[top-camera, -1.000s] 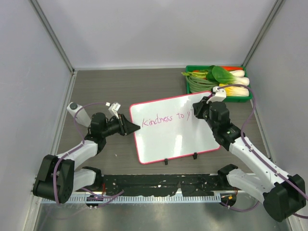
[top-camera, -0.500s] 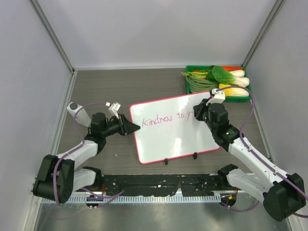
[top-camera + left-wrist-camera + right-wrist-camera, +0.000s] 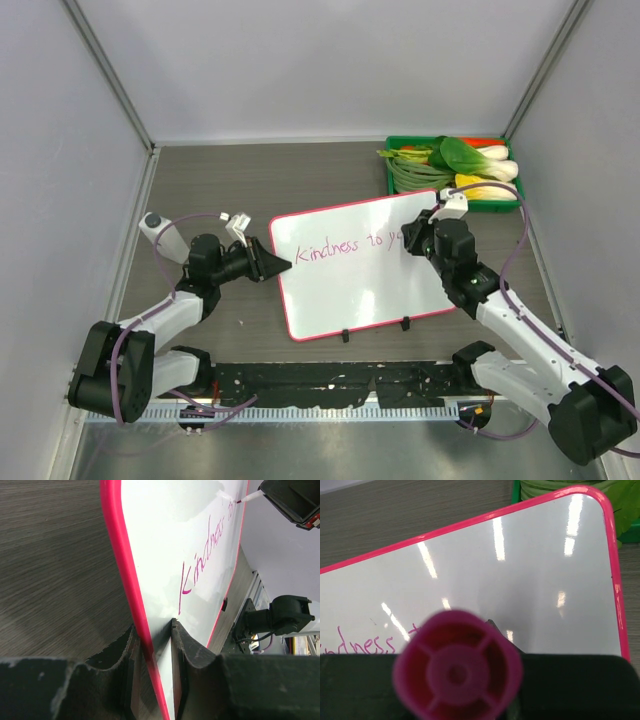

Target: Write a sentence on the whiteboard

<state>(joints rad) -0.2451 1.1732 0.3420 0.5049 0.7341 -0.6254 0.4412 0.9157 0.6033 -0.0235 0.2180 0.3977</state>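
Visibly glossy whiteboard (image 3: 360, 290), cursive sentence (image 3: 335, 250), round marker (image 3: 457, 665)

Bright even light — glare streaks on the whiteboard (image 3: 535, 580), close-up marker (image 3: 457, 665) blurry

Dark wood-grain tabletop (image 3: 220, 185), matte. Pale grey enclosure on three sides: back panel (image 3: 330, 60), left panel (image 3: 50, 220), right panel (image 3: 595, 170). Metal corner posts (image 3: 110, 75) (slanting in the overhead view). Brushed metal strip (image 3: 330, 455) along the near edge. Light soft, probably from overhead.
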